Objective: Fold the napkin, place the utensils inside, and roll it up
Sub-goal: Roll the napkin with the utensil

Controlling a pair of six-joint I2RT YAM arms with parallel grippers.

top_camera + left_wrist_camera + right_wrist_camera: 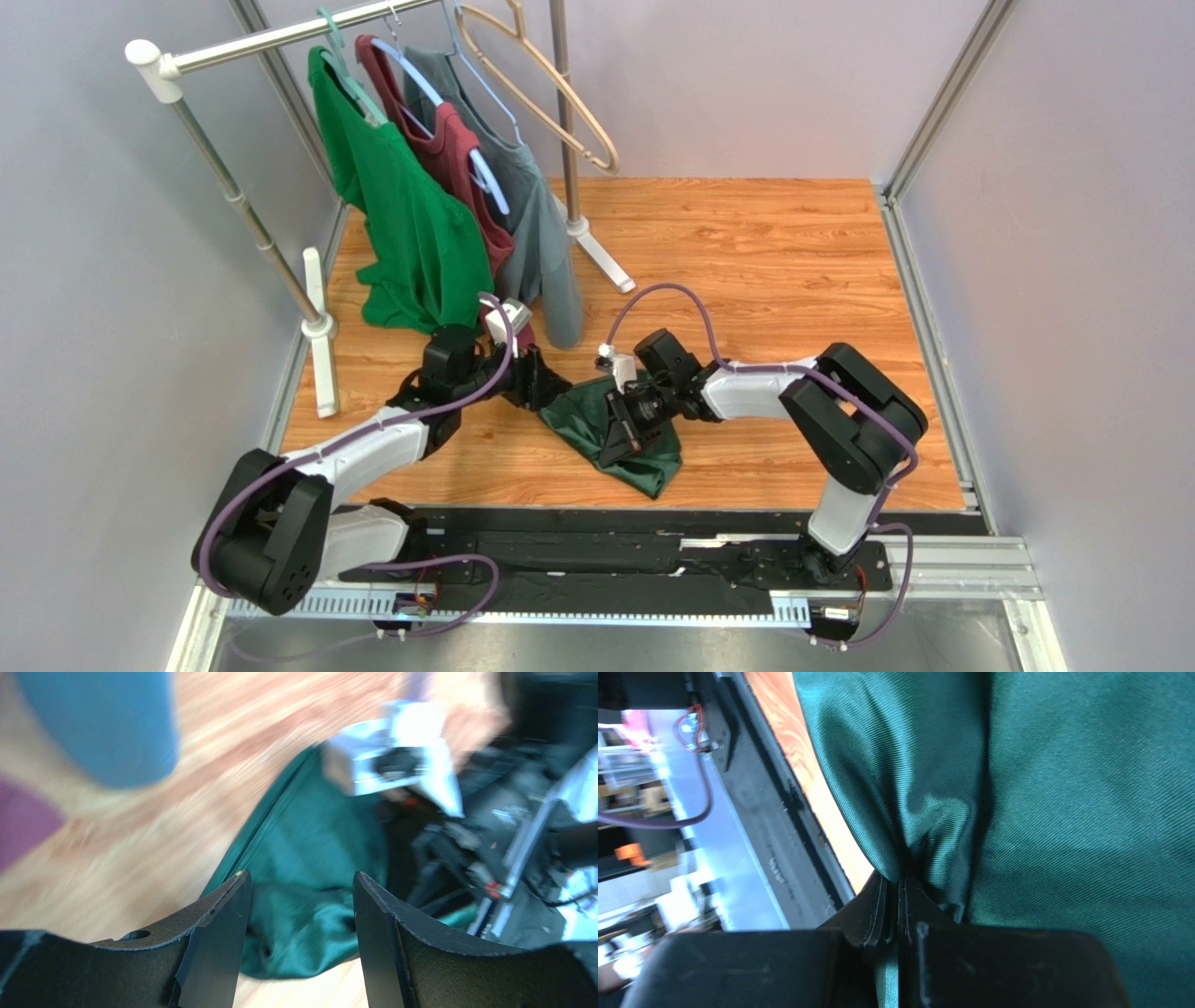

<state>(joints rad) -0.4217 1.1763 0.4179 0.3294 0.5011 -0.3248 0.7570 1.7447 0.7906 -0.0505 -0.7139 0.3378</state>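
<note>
Though bunched and partly hidden under the right arm (758,389) from above, the napkin (648,462) lies mid-worktop (786,280), toward the near edge; left wrist view is blurred; both arms reach inward, low; right fingers (875,913) clenched on a napkin fold; left fingers (217,945) spread apart, napkin just beyond their tips.

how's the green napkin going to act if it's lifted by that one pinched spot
Likely floppy: the napkin gathers into soft creases where the right jaws pinch it, so the rest should hang and drag. Probably a bit slippery, given its satin sheen. Thin folds suggest it is light.
</note>
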